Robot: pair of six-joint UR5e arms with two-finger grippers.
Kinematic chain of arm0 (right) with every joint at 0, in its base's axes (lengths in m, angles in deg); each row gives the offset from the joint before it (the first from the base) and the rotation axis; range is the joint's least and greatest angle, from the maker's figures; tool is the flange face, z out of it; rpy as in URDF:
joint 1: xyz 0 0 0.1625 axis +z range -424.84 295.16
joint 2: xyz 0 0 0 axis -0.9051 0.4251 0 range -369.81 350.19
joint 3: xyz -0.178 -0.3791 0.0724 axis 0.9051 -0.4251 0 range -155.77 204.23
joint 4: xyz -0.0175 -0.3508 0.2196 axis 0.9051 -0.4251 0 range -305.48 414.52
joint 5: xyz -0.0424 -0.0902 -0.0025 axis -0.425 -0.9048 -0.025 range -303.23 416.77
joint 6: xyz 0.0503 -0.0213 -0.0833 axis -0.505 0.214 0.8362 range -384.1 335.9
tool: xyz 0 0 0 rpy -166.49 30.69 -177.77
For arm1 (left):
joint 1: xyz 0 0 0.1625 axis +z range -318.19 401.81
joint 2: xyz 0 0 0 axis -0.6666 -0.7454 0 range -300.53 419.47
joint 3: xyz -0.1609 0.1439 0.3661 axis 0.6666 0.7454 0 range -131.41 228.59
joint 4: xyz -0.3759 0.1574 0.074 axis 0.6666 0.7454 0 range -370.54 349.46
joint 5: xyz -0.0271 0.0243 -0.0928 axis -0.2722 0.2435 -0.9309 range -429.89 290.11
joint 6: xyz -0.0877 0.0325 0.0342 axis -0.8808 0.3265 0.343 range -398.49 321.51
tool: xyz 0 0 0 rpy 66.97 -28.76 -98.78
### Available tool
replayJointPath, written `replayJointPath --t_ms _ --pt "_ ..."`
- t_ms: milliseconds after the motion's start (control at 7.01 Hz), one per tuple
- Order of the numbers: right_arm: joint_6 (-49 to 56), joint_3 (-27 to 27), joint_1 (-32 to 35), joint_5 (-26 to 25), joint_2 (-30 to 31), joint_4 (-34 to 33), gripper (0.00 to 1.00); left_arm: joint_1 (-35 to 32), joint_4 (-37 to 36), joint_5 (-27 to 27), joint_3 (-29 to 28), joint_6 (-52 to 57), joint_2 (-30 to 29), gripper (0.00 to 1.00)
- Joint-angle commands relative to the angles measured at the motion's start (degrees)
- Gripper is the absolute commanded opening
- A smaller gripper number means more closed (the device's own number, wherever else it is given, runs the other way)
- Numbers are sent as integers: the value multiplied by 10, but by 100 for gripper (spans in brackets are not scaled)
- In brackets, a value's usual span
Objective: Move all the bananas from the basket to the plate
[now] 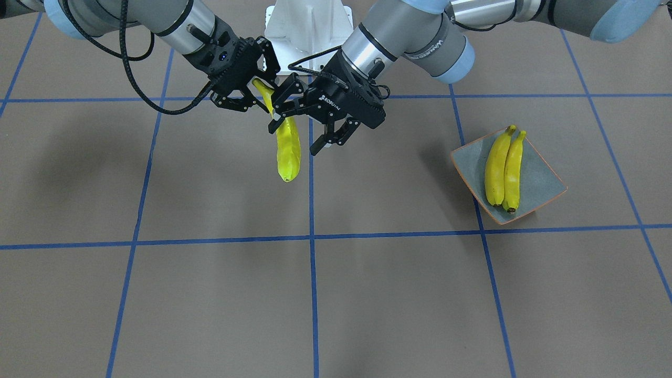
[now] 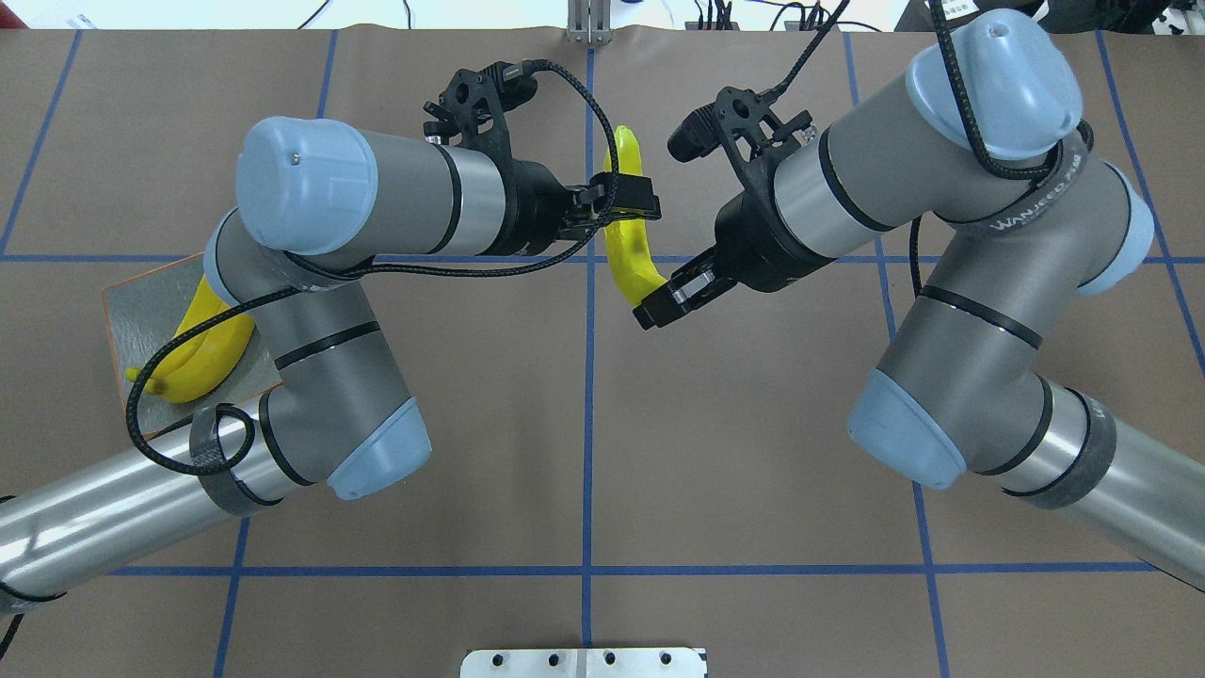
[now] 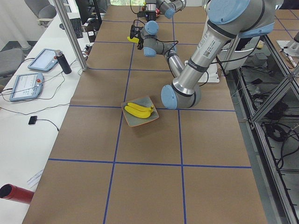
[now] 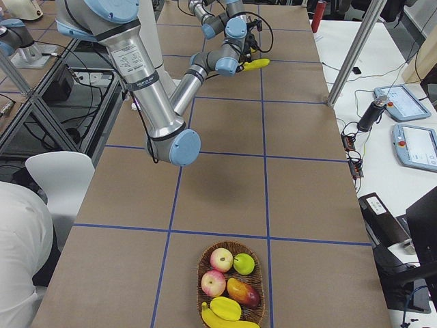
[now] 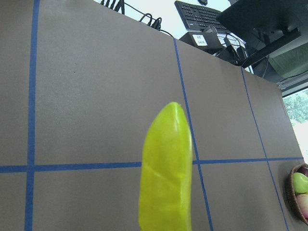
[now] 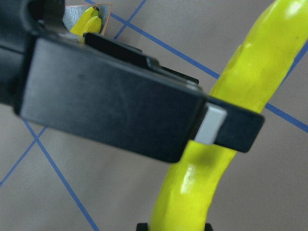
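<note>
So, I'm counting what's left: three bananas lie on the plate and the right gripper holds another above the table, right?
No: two bananas lie on the plate, not three, as the exterior front-facing view shows. The right gripper does hold another banana above the table.

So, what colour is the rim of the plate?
Orange-brown, around the grey-blue plate. It shows best in the exterior front-facing view.

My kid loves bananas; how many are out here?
4: two bananas on the plate, one banana mid-air between left pincer and right pincer, last banana in the basket; more may hide there.
</note>
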Motion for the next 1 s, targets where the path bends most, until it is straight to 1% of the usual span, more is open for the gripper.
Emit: replayJointPath --t_ms 0,143,570,713,856 --pt "1 0 0 0 1 0 0 0 2 0 -5 -12 -2 82" --pt "1 -1 0 0 2 0 0 1 1 0 -6 -18 -3 78" --pt "1 -1 -1 0 1 0 0 2 1 0 -23 -18 -21 78" --pt "1 -1 0 0 2 0 0 2 1 0 -24 -18 -21 75" --pt "1 0 0 1 2 0 0 2 1 0 -26 -18 -22 67"
